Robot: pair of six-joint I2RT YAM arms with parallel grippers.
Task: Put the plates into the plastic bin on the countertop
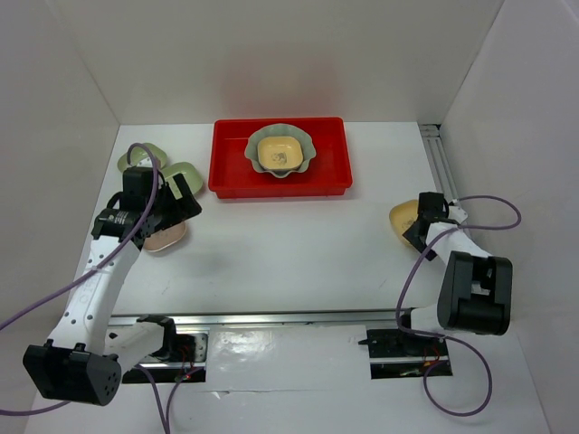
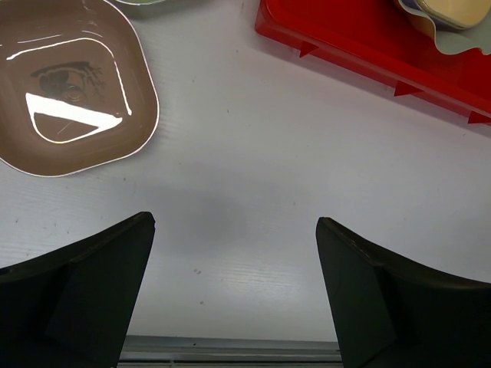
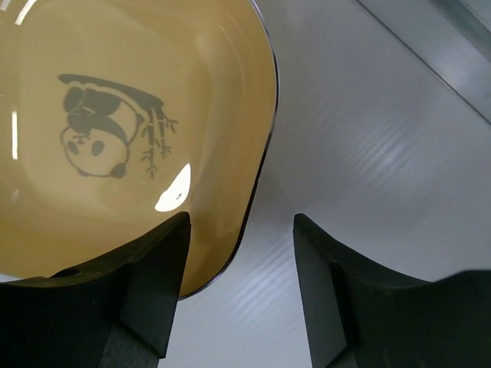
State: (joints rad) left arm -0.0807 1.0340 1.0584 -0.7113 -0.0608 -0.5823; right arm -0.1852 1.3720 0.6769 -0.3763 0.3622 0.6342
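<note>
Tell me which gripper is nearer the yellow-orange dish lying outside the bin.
Right. The right gripper sits open at the rim of that yellow-orange dish; the left gripper is across the countertop, beside the tan dish.

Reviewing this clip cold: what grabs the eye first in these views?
The bright red bin at the far centre of the table, already holding a scalloped green dish with a pale yellow dish nested in it. Next, the panda-printed yellow-orange dish at the open right gripper, near the table's right edge.
</note>
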